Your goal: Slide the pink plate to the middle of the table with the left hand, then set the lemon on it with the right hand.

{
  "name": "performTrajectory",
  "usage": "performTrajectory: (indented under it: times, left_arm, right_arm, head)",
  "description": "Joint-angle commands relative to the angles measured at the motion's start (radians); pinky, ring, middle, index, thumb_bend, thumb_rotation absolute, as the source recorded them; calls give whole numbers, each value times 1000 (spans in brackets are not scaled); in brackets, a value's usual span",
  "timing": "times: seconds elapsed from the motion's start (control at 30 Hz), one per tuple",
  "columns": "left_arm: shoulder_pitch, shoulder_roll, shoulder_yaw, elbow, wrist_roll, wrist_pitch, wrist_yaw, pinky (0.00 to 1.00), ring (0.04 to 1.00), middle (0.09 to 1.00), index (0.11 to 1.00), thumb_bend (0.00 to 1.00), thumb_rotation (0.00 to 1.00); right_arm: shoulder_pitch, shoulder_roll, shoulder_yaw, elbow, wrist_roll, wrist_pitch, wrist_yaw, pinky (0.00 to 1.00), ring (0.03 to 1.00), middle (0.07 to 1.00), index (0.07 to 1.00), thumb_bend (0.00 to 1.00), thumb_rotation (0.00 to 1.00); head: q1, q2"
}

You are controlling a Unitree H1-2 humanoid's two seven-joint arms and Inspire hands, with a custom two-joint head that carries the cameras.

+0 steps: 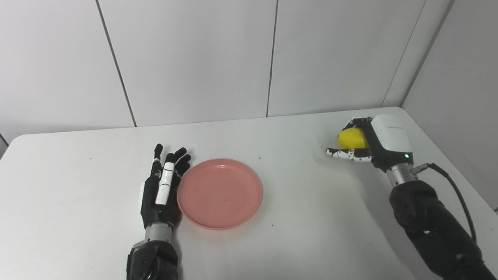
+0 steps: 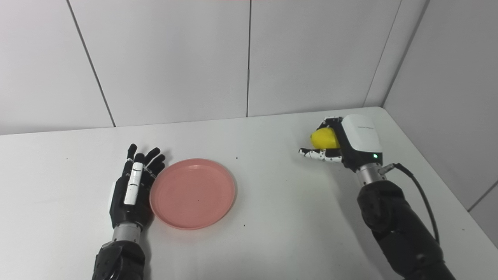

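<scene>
While both arms reach in from the table's near edge:
Left hand (image 1: 161, 186): flat, fingers spread, holding nothing, edge-on against the plate's left rim.
Pink plate (image 1: 220, 193): flat on the table (image 1: 78, 217), around mid-table, slightly left and toward the near edge.
Lemon (image 1: 351, 138): near the far right corner.
Right hand (image 1: 373, 144): fingers curled around the lemon, thumb stretched beneath it.

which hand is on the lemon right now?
The right hand: its fingers are curled around the yellow lemon near the table's far right corner. The left hand lies open with fingers straight, against the pink plate's left rim.
</scene>
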Motion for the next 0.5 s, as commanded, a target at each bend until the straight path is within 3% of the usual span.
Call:
performTrajectory:
  times: [0.0, 0.23, 0.47]
  left_arm:
    - [36, -42, -5, 37, 13, 16, 25, 832, 770, 766, 970, 701, 541]
    - [39, -54, -10, 32, 27, 11, 40, 841, 785, 771, 965, 653, 557]
    - [31, -63, -3, 36, 21, 14, 53, 866, 794, 776, 983, 676, 548]
  right_arm:
    - [-49, -10, -15, -61, 0, -22, 15, 117, 163, 233, 298, 514, 404]
    - [-79, 17, -21, -132, 3, -3, 94, 126, 173, 245, 305, 519, 443]
    - [-114, 52, -18, -153, -21, -23, 98, 128, 173, 244, 292, 532, 448]
  head:
    - [0, 0]
    - [34, 5]
    - [60, 2]
